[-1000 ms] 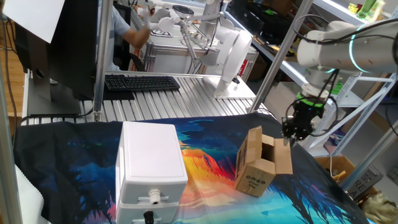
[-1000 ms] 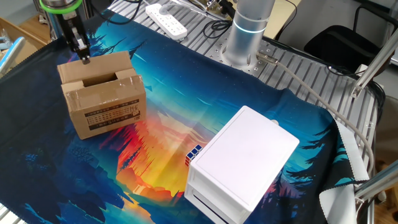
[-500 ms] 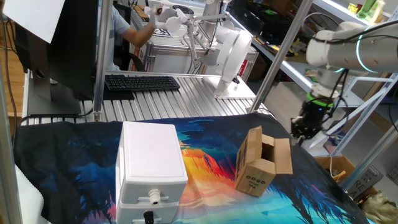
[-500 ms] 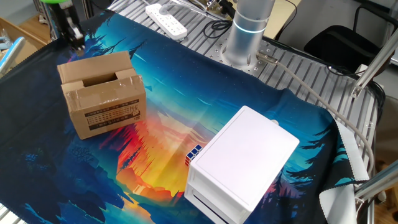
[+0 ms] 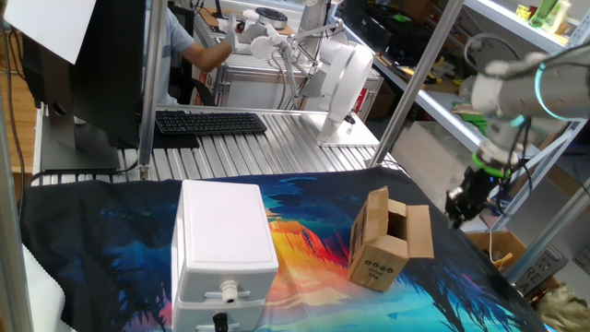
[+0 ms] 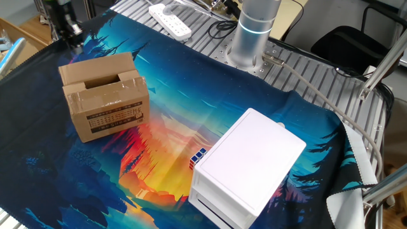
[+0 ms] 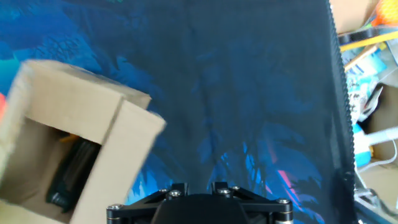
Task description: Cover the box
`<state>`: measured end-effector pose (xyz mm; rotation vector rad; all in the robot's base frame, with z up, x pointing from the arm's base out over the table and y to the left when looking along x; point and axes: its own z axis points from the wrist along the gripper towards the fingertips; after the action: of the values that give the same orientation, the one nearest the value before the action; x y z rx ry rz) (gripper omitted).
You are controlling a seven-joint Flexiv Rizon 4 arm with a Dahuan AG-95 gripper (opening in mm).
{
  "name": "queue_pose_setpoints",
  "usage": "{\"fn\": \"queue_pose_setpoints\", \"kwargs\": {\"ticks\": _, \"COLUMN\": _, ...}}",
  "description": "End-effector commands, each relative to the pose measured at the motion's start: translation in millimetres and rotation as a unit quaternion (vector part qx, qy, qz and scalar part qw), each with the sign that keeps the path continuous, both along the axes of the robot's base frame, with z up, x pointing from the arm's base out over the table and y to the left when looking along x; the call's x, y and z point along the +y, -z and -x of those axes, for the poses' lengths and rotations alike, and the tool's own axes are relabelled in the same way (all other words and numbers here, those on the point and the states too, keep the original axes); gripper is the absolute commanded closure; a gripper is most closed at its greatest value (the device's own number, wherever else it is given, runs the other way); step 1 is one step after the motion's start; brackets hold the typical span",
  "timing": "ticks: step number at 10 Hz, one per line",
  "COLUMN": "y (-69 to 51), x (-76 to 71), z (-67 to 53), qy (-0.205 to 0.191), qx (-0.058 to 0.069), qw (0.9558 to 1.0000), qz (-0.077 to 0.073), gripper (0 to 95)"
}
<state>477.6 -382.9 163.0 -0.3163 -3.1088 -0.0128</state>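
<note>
The small brown cardboard box (image 5: 381, 243) stands on the colourful cloth with its top open. One flap stands upright on its left and another leans outward on its right. It also shows in the other fixed view (image 6: 105, 102), printed side facing front, and at the left of the hand view (image 7: 68, 149), with a dark object inside. My gripper (image 5: 458, 213) hangs to the right of the box, apart from it, near the cloth's edge. In the other fixed view the gripper (image 6: 68, 28) is behind the box. It looks shut and holds nothing. The hand view shows only the finger bases.
A large white plastic case (image 5: 224, 244) sits left of the box, also in the other fixed view (image 6: 245, 168), with a small coloured cube (image 6: 198, 156) beside it. The arm's base (image 6: 253, 32) and a power strip (image 6: 170, 20) stand at the back. The cloth edge (image 7: 339, 68) borders floor clutter.
My gripper has drawn away from the box's open top, moving outward toward the cloth's edge and slightly lower. The box and its flaps have not moved.
</note>
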Motion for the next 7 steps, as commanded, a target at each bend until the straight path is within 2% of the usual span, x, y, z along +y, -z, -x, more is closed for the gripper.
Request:
{"fn": "queue_pose_setpoints", "kwargs": {"ticks": 1, "y": 3.3, "x": -0.3, "z": -4.8, "qy": 0.036, "qx": 0.009, "qw": 0.9991, "qz": -0.02, "gripper": 76.0}}
{"fn": "queue_pose_setpoints", "kwargs": {"ticks": 4, "y": 9.5, "x": 14.1, "z": -6.9, "qy": 0.058, "qx": 0.007, "qw": 0.998, "qz": -0.021, "gripper": 76.0}}
{"fn": "queue_pose_setpoints", "kwargs": {"ticks": 7, "y": 3.3, "x": 30.8, "z": -4.1, "qy": 0.077, "qx": 0.009, "qw": 0.9968, "qz": -0.019, "gripper": 76.0}}
